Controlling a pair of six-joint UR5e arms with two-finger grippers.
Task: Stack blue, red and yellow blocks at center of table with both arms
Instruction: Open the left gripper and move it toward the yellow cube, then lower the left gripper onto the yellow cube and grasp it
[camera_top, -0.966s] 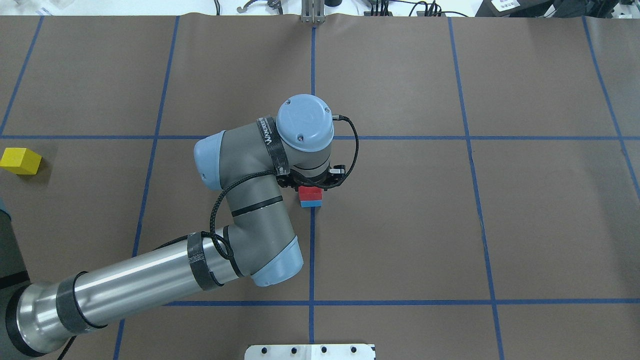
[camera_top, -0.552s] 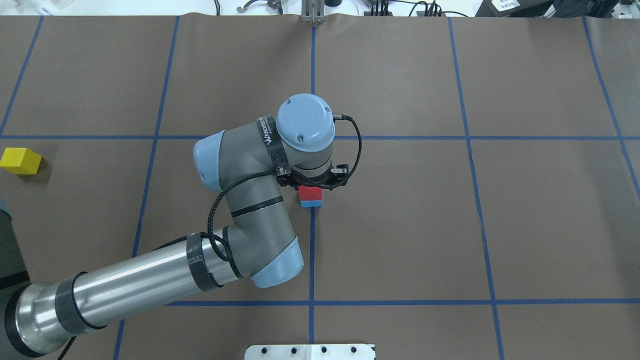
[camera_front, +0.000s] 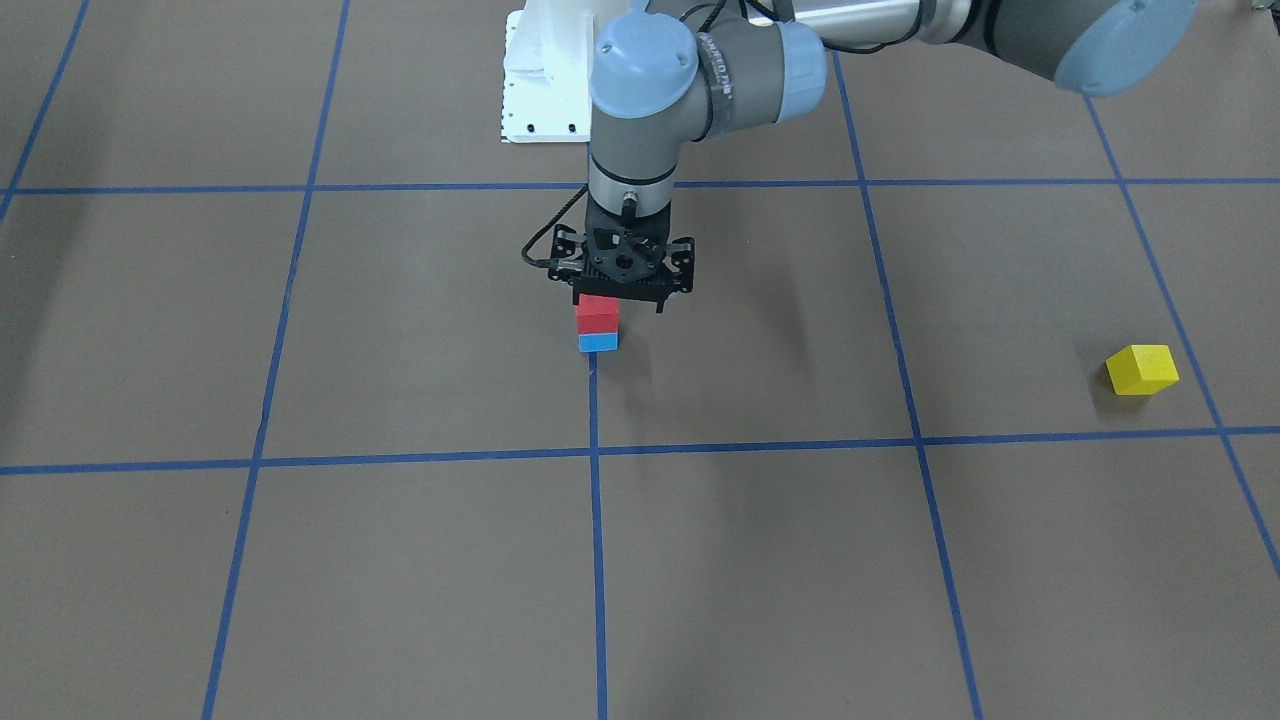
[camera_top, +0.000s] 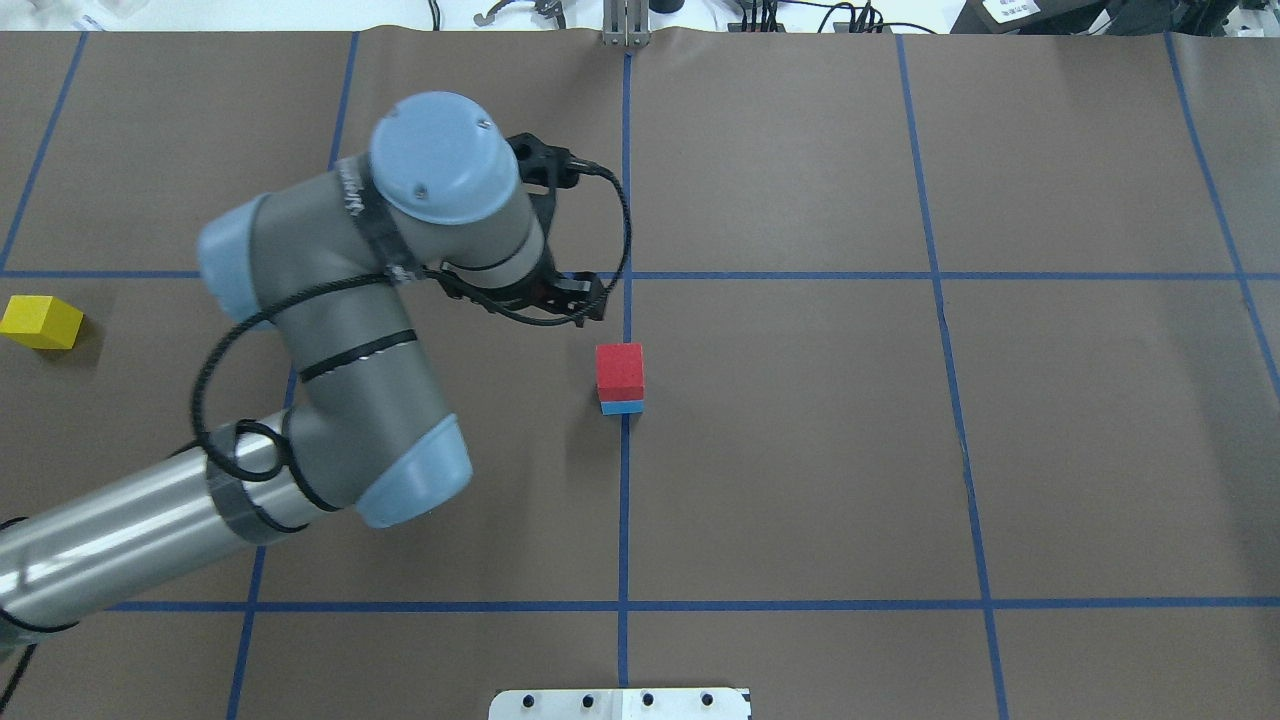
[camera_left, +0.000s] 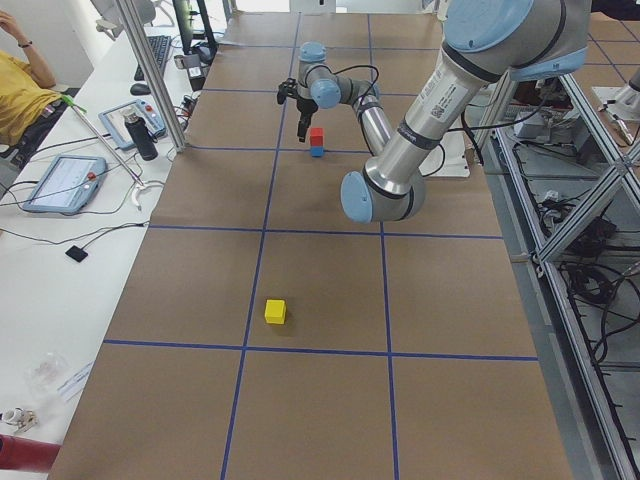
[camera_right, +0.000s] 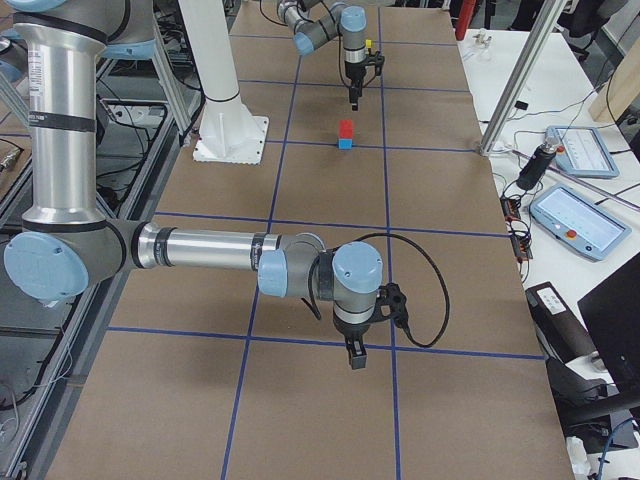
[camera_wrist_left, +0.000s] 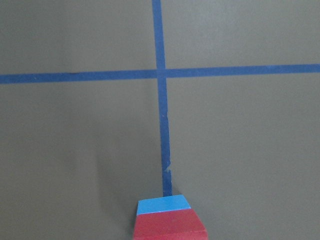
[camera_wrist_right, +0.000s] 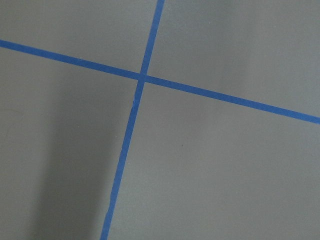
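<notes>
Overhead exterior: red block (camera_top: 620, 368) sits on blue block (camera_top: 621, 408). Left gripper (camera_top: 545, 298) at 11 o'clock, jaws wide, empty. Yellow block (camera_top: 40, 321) far off at 9 o'clock. Right gripper (camera_right: 354, 362) jaws: cannot tell.

**Arm Hardware: External Finish**

Left arm (camera_top: 330, 330): grey cast joint housings, each closed by a pale blue round cap (camera_top: 443, 158) fitted with small recessed screws. The long link is a polished silver tube (camera_top: 110, 545) ringed by black bands. A black strap with white lettering, too small to read, wraps the wrist housing. A black braided cable (camera_top: 627, 228) loops along the outside to the black, skeletal-framed left pincer (camera_front: 620, 298).

Right arm (camera_right: 200, 248): same finish, with silver tube, grey housings, blue caps, a looping black cable and a black right pincer (camera_right: 353, 358).
</notes>
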